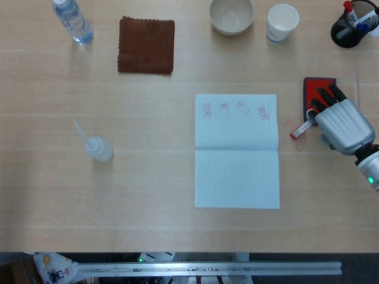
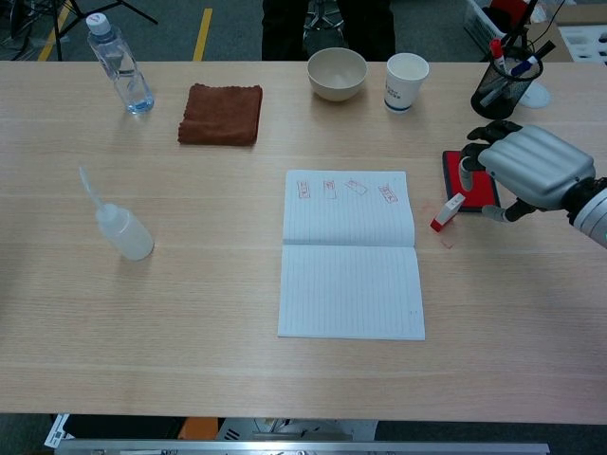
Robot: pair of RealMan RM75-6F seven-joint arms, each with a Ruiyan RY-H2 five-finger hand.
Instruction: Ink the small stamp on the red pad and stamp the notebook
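Note:
The small red-and-white stamp (image 1: 300,130) (image 2: 448,212) lies tilted on the table between the notebook and the ink pad. The open notebook (image 1: 237,151) (image 2: 351,254) sits at the table's middle, with several red prints along its upper page. My right hand (image 1: 340,121) (image 2: 526,171) hovers over the red pad (image 1: 312,89) (image 2: 452,172) and hides part of it. Its fingers are apart and hold nothing; the fingertips are just right of the stamp. My left hand shows in neither view.
Along the far edge stand a bowl (image 1: 231,16), a paper cup (image 1: 282,22) and a black pen holder (image 1: 350,26). A brown cloth (image 1: 146,45) and a water bottle (image 1: 72,21) lie at the far left. A clear squeeze bottle (image 1: 98,147) stands left of the notebook.

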